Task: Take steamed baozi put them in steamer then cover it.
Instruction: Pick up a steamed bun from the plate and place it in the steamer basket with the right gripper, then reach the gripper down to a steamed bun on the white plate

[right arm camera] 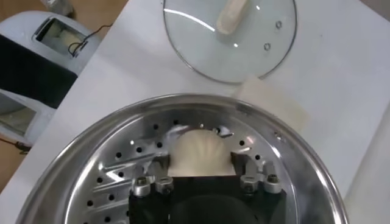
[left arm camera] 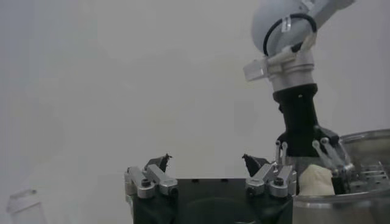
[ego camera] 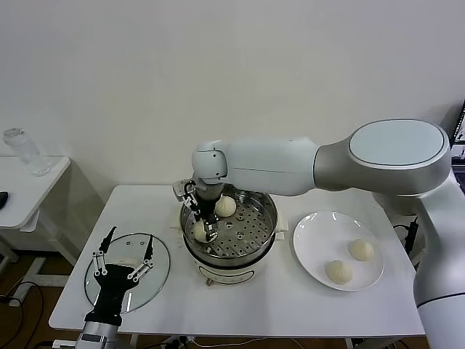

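Note:
The steamer stands mid-table, its perforated tray showing inside. One baozi lies at the tray's back. My right gripper reaches down into the pot at its left side. It is letting go of a second baozi, now resting on the tray. Two more baozi sit on the white plate to the right. The glass cover lies flat on the table, left of the steamer. My left gripper hovers over it, open and empty; the left wrist view shows its jaws wide apart.
A low side table at far left holds a clear glass jar. The right wrist view shows the cover's cream handle and a grey unit on the floor beyond the table edge.

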